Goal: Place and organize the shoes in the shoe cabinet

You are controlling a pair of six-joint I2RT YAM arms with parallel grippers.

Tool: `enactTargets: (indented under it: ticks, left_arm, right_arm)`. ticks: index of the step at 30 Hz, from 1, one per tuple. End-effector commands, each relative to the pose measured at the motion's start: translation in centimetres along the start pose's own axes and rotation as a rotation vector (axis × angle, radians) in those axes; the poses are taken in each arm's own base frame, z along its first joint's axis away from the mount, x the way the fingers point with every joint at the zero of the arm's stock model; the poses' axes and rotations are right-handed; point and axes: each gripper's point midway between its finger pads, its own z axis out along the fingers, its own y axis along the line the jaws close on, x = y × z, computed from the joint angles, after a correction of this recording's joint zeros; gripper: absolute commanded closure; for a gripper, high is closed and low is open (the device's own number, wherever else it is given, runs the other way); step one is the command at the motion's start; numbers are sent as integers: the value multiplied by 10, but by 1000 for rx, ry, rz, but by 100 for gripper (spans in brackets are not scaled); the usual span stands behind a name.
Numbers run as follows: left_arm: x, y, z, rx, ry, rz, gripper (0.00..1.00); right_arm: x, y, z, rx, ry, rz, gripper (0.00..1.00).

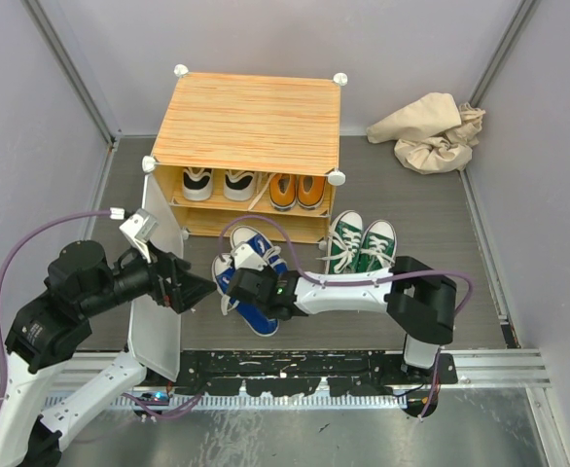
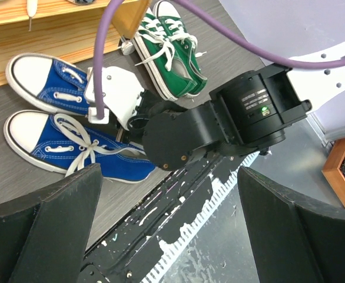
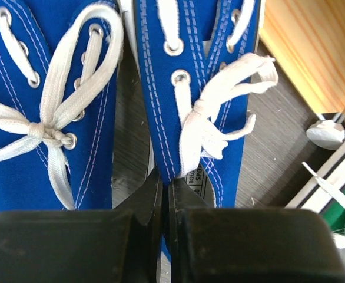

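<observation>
Before the shoe cabinet, one blue shoe is pinched at its collar between the pressed-together jaws of the right gripper, and a level lift onto the lower shelf is advised.

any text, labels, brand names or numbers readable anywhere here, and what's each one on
"SPO": on the white tag inside the blue shoe that lies nearer the shoe cabinet, just above the right gripper; the rest of the tag is blurred or hidden.
Small white print on the right arm's black joint housing: too small to read.
No other text shows in any view.
</observation>
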Motion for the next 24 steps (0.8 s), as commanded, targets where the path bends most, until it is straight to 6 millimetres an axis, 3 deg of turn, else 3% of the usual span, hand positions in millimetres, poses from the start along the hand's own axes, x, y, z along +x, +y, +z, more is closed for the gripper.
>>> enactTargets:
  ticks: [1, 4, 8, 9, 12, 13, 20, 24]
  left_arm:
    - [-2, 1, -3, -3, -21, 30, 2]
    - [-2, 1, -3, -3, -22, 28, 2]
    - [-2, 0, -4, 0, -23, 28, 2]
    - [-2, 0, -4, 0, -23, 28, 2]
    - [-1, 0, -5, -2, -22, 27, 2]
    - [-1, 0, -6, -2, -22, 28, 2]
    - [0, 0, -6, -1, -23, 27, 2]
    - [-1, -1, -6, 2, -24, 25, 2]
  right_arm:
    - [-29, -2, -1, 46, -58, 85, 92]
    - [-17, -10, 7, 71, -16, 150, 93]
    - [-10, -5, 15, 53, 17, 164, 90]
    - [-9, -2, 16, 43, 25, 162, 86]
    - [-11, 6, 12, -4, 42, 162, 53]
    - [-11, 7, 10, -15, 46, 161, 48]
    - [-30, 10, -32, -189, 4, 203, 28]
    - [-28, 14, -49, -292, -15, 212, 13]
